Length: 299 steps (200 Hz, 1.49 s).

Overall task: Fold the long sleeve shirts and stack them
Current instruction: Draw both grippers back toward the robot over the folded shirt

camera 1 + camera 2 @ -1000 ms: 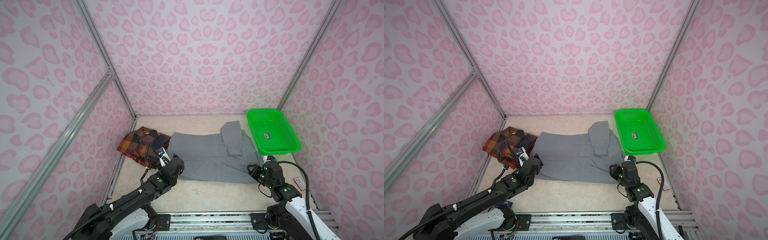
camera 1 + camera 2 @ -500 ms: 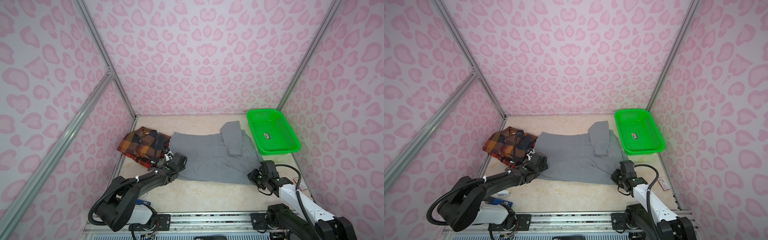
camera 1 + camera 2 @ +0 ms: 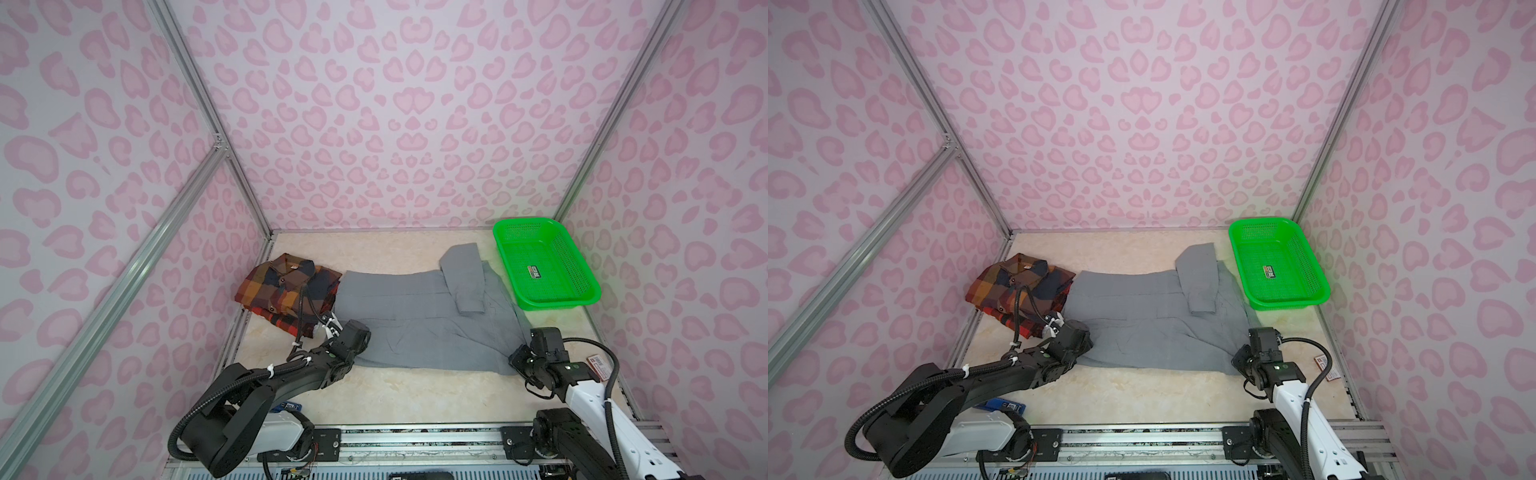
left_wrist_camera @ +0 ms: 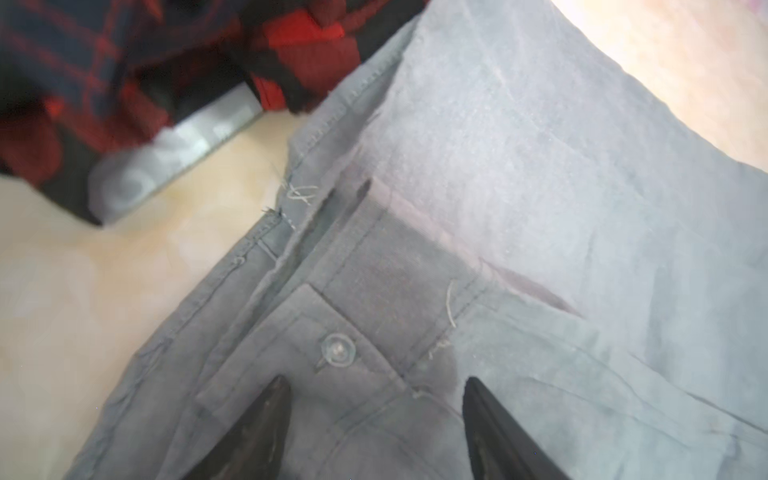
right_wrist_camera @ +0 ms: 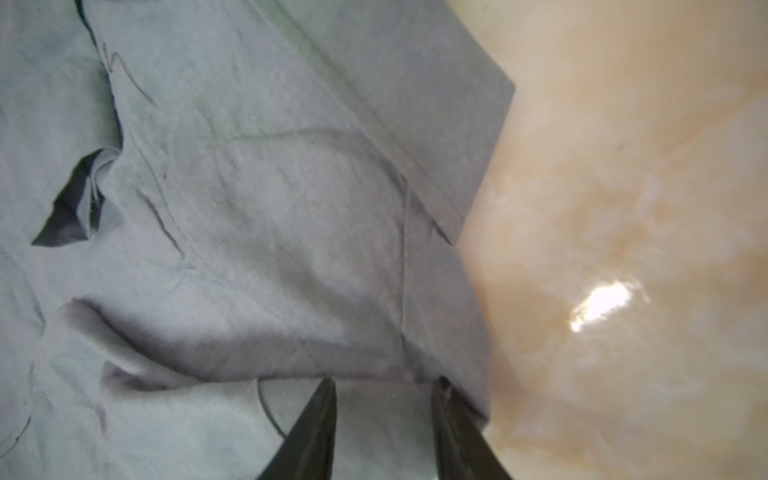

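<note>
Gray shirt (image 3: pixel 415 324) spread flat on table (image 3: pixel 415 399), edge just beside basket (image 3: pixel 552 305), sleeve folded over end nearest basket. Plaid shirts (image 3: pixel 282 291) folded, against gray shirt's end farthest from basket. Left gripper (image 4: pixel 376 380) jaws apart over gray cloth by button (image 4: pixel 338 350), well apart from basket. Right gripper (image 5: pixel 385 382) jaws apart at gray shirt's corner near basket.

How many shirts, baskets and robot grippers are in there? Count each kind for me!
Shirts: 3, the gray shirt and the two plaid shirts
Baskets: 1, the green basket
Robot grippers: 2, the left gripper and the right gripper
Total: 6
</note>
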Each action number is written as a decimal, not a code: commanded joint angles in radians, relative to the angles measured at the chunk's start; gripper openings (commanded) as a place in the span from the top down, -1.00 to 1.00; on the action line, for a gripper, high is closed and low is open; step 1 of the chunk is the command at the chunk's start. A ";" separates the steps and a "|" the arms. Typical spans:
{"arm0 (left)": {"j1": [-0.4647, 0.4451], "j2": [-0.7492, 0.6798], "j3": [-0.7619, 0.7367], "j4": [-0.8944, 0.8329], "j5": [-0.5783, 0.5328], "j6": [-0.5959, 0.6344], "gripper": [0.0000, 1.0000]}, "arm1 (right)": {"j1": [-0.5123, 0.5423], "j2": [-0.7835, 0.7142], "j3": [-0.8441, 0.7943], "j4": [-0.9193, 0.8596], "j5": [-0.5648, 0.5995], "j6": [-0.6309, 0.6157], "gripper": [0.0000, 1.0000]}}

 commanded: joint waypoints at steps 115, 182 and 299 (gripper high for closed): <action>0.191 -0.086 0.483 -0.506 0.093 0.222 -0.76 | 0.309 0.355 0.549 -0.039 0.060 -0.199 0.03; 0.340 0.292 0.745 -0.496 0.114 0.359 -0.81 | 0.318 0.849 0.797 0.001 0.088 -0.360 -0.06; 0.390 0.688 1.025 -0.509 0.063 0.506 -0.73 | 0.376 1.118 0.913 0.025 0.235 -0.379 0.01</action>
